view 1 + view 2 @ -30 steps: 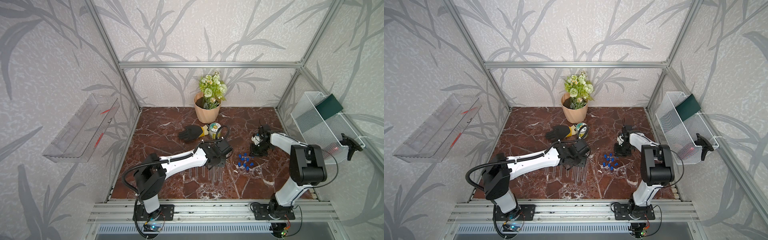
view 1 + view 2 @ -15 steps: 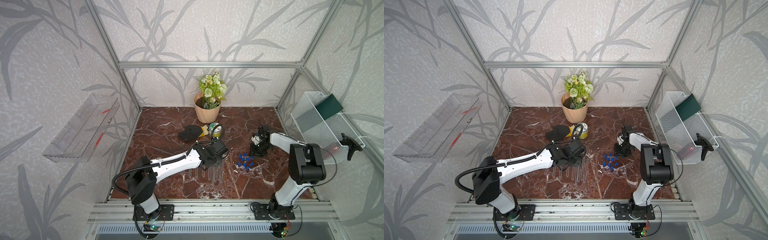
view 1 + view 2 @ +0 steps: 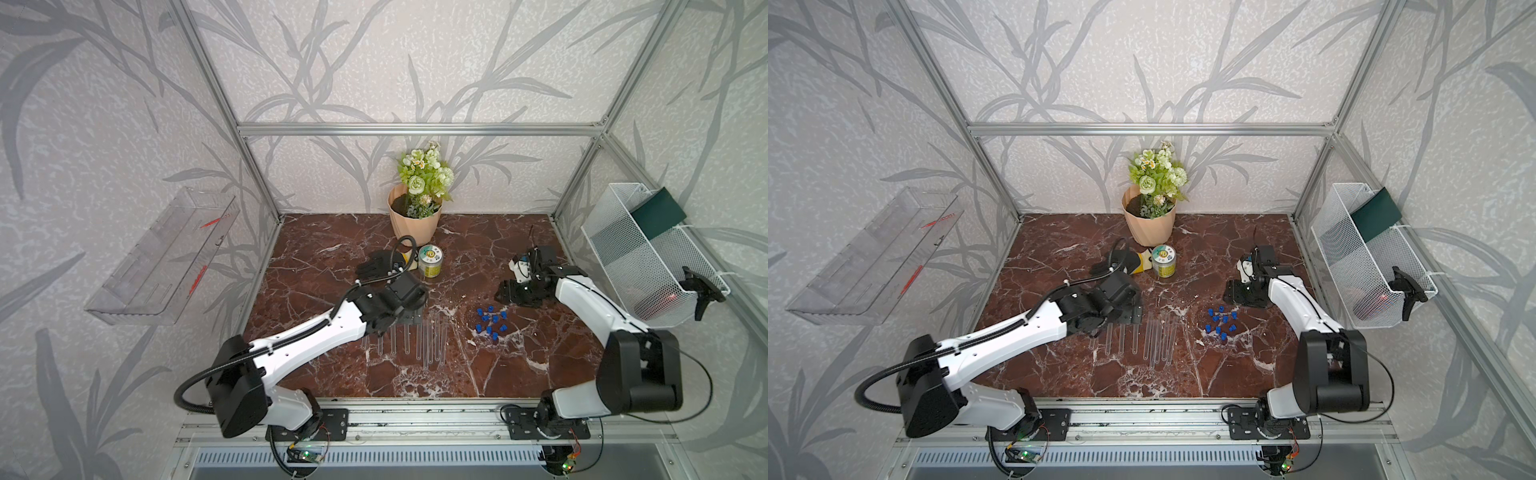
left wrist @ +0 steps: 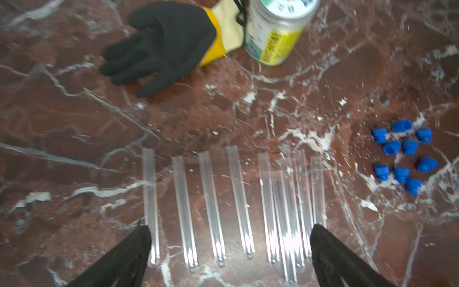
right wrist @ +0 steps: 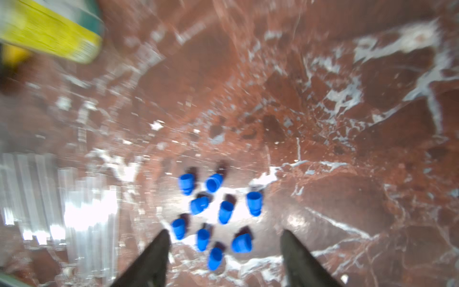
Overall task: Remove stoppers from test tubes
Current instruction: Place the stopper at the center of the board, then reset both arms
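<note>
Left wrist view: nine test tubes [image 4: 239,198] are counted, laid side by side on the marble tabletop [image 4: 74,139]. Those nearest the stoppers are bunched, so the count is less sure. No tube mouth is seen plugged. Nine blue stoppers [image 4: 410,146] are counted, loose in a cluster beside the row. The left gripper [image 4: 229,226] is spread wide above the tube bottoms, nothing held. The right gripper [image 5: 224,231] is parted over the stoppers, empty. Removal is judged complete.

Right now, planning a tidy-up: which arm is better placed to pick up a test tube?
Left, likely. The left gripper, open, frames the row of test tubes; the right gripper, also open, points at the stoppers, off to the tubes' side.
</note>
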